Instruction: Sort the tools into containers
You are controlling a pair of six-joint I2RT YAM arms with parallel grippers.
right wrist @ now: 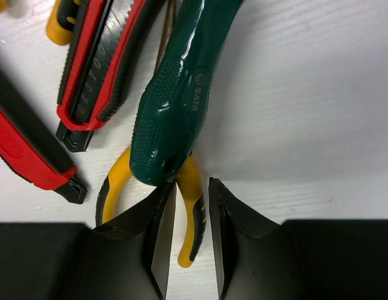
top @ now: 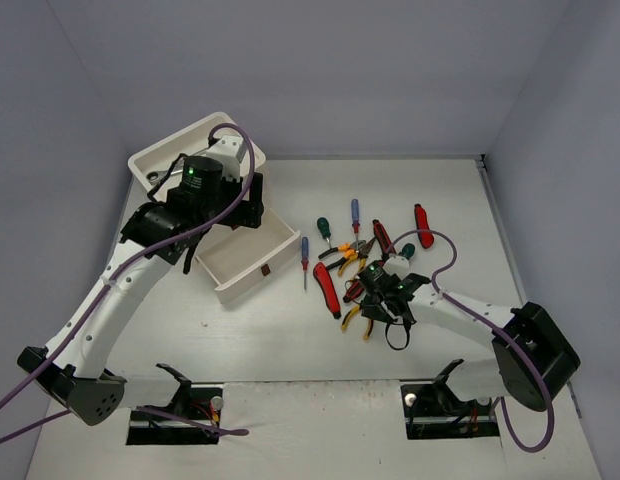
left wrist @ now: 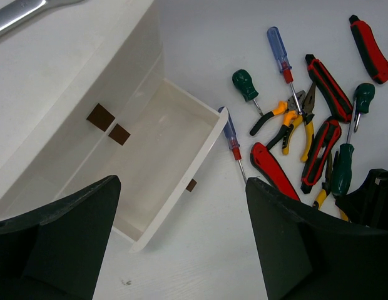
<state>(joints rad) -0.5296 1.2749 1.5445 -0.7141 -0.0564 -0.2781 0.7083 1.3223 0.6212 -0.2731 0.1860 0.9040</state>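
Observation:
The tools [top: 362,252] lie in a loose pile right of centre: blue and green screwdrivers, yellow-black pliers, red-black box cutters. My right gripper [top: 378,292] is down in the near end of the pile. In the right wrist view its jaws [right wrist: 192,184] are partly open about one handle of the yellow-black pliers [right wrist: 195,215], which lie on the table under a green screwdriver handle [right wrist: 175,106]. The white drawer box [top: 185,148] stands at the back left with one drawer [top: 248,252] pulled out and empty. My left gripper [left wrist: 183,180] hangs open and empty above it.
A silver wrench [left wrist: 12,15] lies on the box's top tray. A blue screwdriver [left wrist: 231,139] and a red cutter [left wrist: 273,170] lie just right of the open drawer front. Grey walls close in the table on three sides.

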